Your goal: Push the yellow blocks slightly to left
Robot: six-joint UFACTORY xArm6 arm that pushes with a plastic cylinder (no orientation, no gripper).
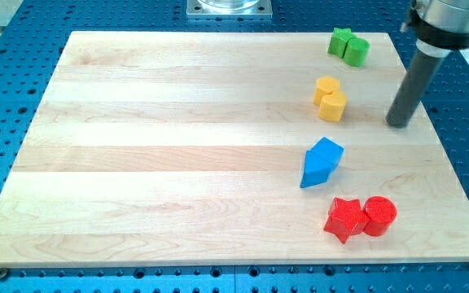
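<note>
The two yellow blocks sit touching each other toward the upper right of the wooden desk, with my tip resting on the wood at their three o'clock — near, not touching. There is no pincer, only the rod. A green pair lies at their twelve o'clock, a blue wedge at six, and a red star touching a red cylinder further down.

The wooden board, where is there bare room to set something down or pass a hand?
The board is bare from the view's left edge up to the blue block. Crowded on the view's right: green blocks, yellow blocks, red blocks, and my tip.
</note>
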